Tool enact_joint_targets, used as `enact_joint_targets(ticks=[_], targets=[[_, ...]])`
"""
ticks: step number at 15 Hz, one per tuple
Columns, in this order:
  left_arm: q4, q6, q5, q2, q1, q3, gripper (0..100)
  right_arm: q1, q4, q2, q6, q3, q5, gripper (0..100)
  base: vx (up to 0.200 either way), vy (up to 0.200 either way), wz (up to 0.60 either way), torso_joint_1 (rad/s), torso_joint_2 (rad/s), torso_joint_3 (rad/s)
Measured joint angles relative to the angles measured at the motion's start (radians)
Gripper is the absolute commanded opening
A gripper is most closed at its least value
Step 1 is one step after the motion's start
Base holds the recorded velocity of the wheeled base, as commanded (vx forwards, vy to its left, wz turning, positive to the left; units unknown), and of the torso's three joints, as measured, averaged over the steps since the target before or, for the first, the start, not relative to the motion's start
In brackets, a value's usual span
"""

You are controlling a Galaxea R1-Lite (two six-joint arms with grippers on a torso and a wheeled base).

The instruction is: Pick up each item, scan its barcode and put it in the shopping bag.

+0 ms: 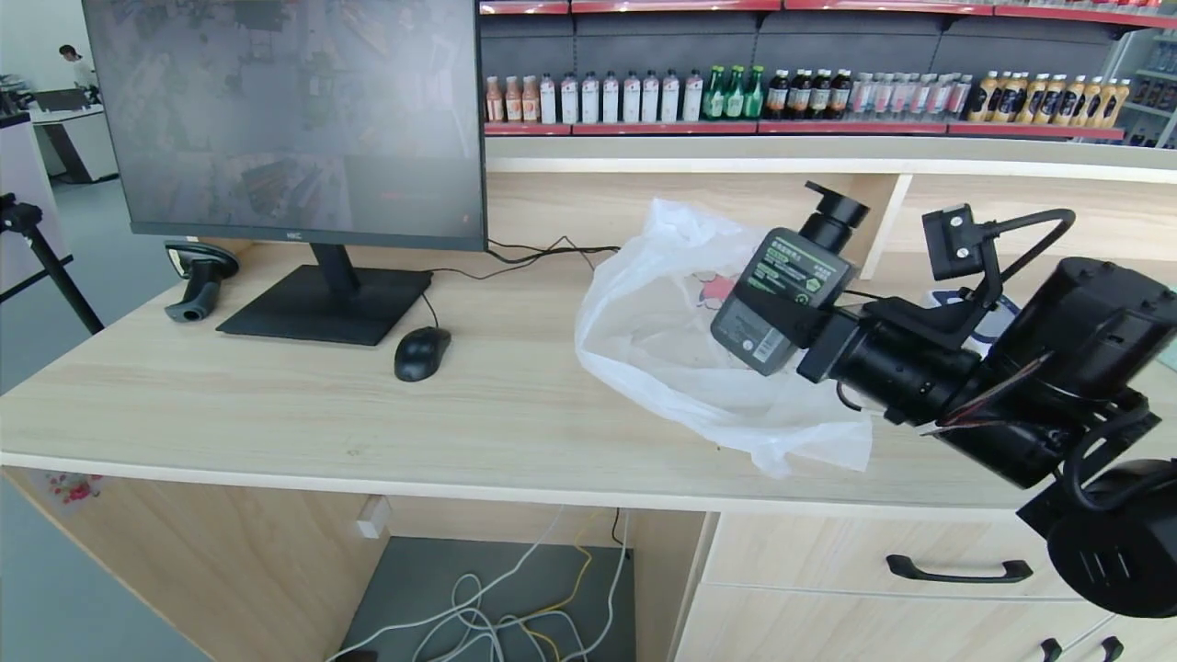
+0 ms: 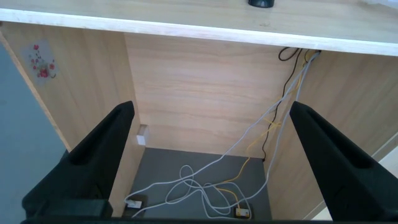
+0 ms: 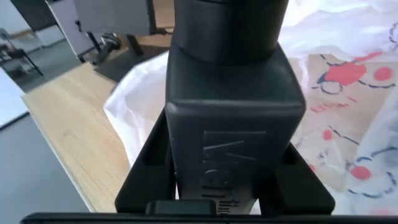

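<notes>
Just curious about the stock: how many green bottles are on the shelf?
3 green bottles, side by side on the back shelf, between white bottles and dark ones; more could stand behind.

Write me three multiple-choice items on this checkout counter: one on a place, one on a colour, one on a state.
1. Where does the barcode scanner lie?
A. On the floor
B. On the counter beside the monitor stand
C. In a drawer

2. What colour is the bottle in the right hand?
A. White
B. Green
C. Dark grey to black

3. How is the left hand?
A. Open and empty
B. Shut on the mouse
C. Shut on a cable

Answers:
1 B: the scanner rests on the wood by the monitor's foot, on the robot's left.
2 C: its body and cap are dark, and it is held close by the shopping bag.
3 A: its fingers stand wide apart with nothing between them.
</notes>
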Motion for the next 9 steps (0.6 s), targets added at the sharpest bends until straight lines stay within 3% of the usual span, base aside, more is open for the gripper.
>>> enact_joint_targets(ticks=[5, 9], targets=[[0.000, -0.001, 0.000, 0.000, 0.001, 0.000, 100, 0.005, -0.019, 0.066, 0.260, -0.132, -0.017, 0, 0.000, 0.000, 0.00, 0.000, 0.00, 0.000], [0.000, -0.001, 0.000, 0.000, 0.000, 0.000, 100, -0.019, 0.297, 0.120, 0.406, -0.306, -0.031, 0, 0.000, 0.000, 0.00, 0.000, 0.00, 0.000]])
